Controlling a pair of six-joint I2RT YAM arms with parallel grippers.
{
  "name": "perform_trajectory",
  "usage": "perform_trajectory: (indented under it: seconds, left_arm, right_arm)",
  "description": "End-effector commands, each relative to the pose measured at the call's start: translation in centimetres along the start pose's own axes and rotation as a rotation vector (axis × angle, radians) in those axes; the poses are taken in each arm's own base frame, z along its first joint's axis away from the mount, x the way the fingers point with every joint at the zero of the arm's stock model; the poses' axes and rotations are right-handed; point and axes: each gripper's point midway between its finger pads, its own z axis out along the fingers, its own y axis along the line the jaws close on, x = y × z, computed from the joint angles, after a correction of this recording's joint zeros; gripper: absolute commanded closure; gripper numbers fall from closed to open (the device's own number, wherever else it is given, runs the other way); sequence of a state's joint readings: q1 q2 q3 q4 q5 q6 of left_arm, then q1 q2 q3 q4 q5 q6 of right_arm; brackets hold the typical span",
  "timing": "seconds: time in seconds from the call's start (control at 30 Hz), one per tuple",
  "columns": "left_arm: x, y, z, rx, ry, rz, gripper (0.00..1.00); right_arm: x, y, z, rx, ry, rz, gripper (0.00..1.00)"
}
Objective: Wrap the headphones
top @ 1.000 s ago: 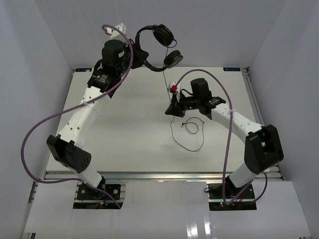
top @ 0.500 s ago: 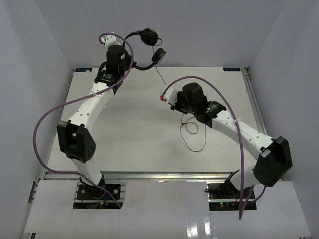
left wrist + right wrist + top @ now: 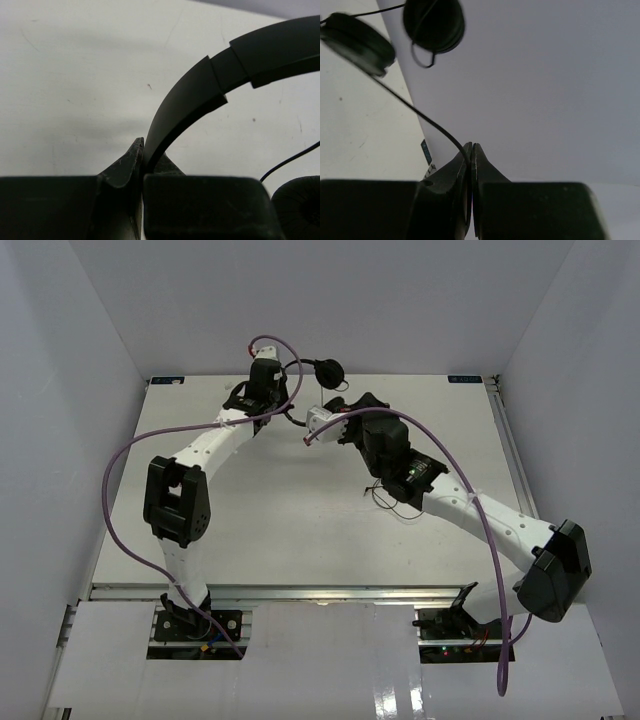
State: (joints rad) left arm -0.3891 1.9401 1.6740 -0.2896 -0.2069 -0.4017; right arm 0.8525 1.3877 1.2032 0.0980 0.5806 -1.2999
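Far edge of the table [image 3: 250,520], middle.

- Left pincer [image 3: 142,150]: jaws closed right down on the thin headband [image 3: 200,95]. Firm pinch, the band arching up and off to the right.
- Right pincer [image 3: 471,150]: jaws shut tight on the thin black cord [image 3: 420,115], which runs up and to the left from the tips to the two earcups [image 3: 432,22].
- The headphones [image 3: 322,370] hang in the air over the table near the far edge, both arms close in around them.

Change over the last second: the left arm has swung the headphones rightward and closer to the centre. The right arm has come up toward the far edge to meet them. The long trail of cord on the table has shrunk to a small tangle [image 3: 385,495] beside the right forearm.

Reading: slack is being gathered up, and the run between pincer and earcups is now short. Looks like mid-wrap. Whether any turn already sits on the band, I can't tell.
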Motion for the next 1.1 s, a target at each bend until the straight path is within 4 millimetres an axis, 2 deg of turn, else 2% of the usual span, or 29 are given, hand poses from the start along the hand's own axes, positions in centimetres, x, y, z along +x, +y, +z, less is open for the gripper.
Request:
perform_trajectory:
  seconds: [0.0, 0.07, 0.1, 0.23, 0.37, 0.57, 0.73, 0.9, 0.97, 1.07]
  left_arm:
    - [0.4, -3.1, -3.1, 0.165, 0.03, 0.085, 1.0]
    - [1.9, -3.6, -3.8, 0.211, 0.072, 0.11, 1.0]
    - [1.8, -3.9, -4.2, 0.229, 0.074, 0.116, 1.0]
    - [3.9, -6.3, -6.6, 0.403, 0.159, 0.161, 1.0]
    - [4.8, -7.5, -8.1, 0.493, 0.195, 0.187, 1.0]
    - [5.8, -9.2, -9.2, 0.588, 0.228, 0.233, 1.0]
    - [7.1, -10.6, -9.7, 0.641, 0.264, 0.267, 1.0]
    - [6.5, -10.9, -10.9, 0.66, 0.254, 0.265, 1.0]
    - [6.1, -11.1, -11.5, 0.674, 0.245, 0.261, 1.0]
    - [5.5, -11.7, -12.8, 0.716, 0.234, 0.252, 1.0]
  right_arm:
    - [-0.4, -4.7, 0.4, 0.146, -0.009, -0.006, 0.92]
    - [0.0, -4.0, 0.9, 0.137, -0.015, -0.005, 0.92]
    - [0.0, -3.7, 1.0, 0.131, -0.019, -0.005, 0.92]
    - [0.4, -2.3, 2.1, 0.097, -0.061, 0.02, 0.91]
    - [1.0, -1.0, 3.0, 0.04, -0.098, 0.062, 0.91]
    - [0.6, 0.4, 3.6, -0.068, -0.172, 0.129, 0.89]
    - [0.9, 0.3, 4.1, -0.099, -0.198, 0.197, 0.87]
    - [2.4, -0.8, 4.6, -0.135, -0.245, 0.366, 0.87]
    - [3.4, -0.5, 4.7, -0.178, -0.261, 0.455, 0.88]
    - [3.4, 1.1, 4.5, -0.269, -0.307, 0.539, 0.88]
